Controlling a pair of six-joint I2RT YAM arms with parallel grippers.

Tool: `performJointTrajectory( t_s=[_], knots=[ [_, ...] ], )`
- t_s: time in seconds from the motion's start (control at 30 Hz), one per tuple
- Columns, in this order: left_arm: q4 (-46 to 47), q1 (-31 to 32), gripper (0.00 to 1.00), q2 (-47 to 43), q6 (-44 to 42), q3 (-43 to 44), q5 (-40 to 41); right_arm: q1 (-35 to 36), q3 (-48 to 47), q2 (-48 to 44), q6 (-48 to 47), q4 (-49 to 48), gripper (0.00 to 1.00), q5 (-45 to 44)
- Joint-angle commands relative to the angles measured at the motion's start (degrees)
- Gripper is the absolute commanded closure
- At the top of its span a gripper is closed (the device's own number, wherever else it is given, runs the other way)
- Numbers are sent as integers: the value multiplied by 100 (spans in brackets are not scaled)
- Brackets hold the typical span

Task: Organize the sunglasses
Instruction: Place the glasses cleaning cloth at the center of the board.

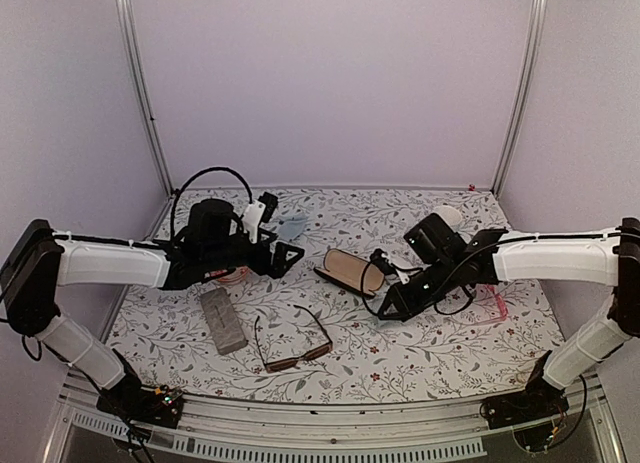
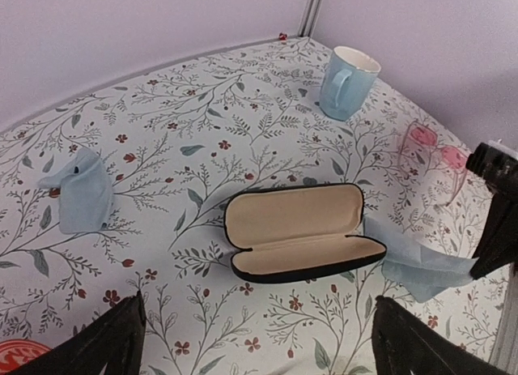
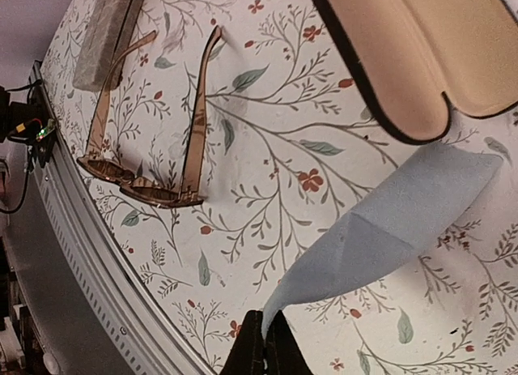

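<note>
The right tool (image 3: 267,326) pinches a corner of the pale blue cloth (image 3: 388,229) beside the open black beige-lined case (image 3: 421,43), while the thin brown-framed sunglasses (image 3: 133,185) lie to its left near the floral surface's (image 1: 430,368) front edge, temples pointing back, and the left tool (image 2: 259,343) hangs spread.

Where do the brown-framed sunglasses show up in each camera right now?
Top external: brown sunglasses lie front centre, just right of the grey case.
Left wrist: not in view.
Right wrist: upper left, temples unfolded, beside the grey case.
Shared landmark: the open black case, seen in all three views.
</note>
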State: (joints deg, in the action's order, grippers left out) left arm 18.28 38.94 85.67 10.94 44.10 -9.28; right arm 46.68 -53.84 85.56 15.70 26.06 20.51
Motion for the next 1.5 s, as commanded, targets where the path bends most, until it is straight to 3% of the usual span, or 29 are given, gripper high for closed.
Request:
performJointTrajectory(
  t_s=[0.0,0.33,0.47,0.6,0.77,0.97,1.2,1.47],
  knots=[
    [197,280,2,120,-74,48,52,467,230,-264,373,-343,97,298],
    [549,856,2,135,-259,-176,63,579,1127,-1598,1103,-1049,97,443],
    [575,1025,2,286,-295,-89,154,-158,1467,-1762,1640,-1006,95,449],
    [472,1196,2,411,-417,21,336,-873,1666,-1548,1895,-896,86,248],
    [359,1358,2,553,-528,113,445,-1090,1231,-1271,1937,-180,62,-979],
    [353,1609,3,908,-642,309,141,-1012,1257,-1558,1668,-263,58,-817],
    [-15,2108,9,1801,-634,1070,-169,-428,1300,-1077,1548,-541,59,-701],
    [328,2072,12,1628,-52,639,311,538,1071,-442,1631,-776,58,-1213]
  ],
)
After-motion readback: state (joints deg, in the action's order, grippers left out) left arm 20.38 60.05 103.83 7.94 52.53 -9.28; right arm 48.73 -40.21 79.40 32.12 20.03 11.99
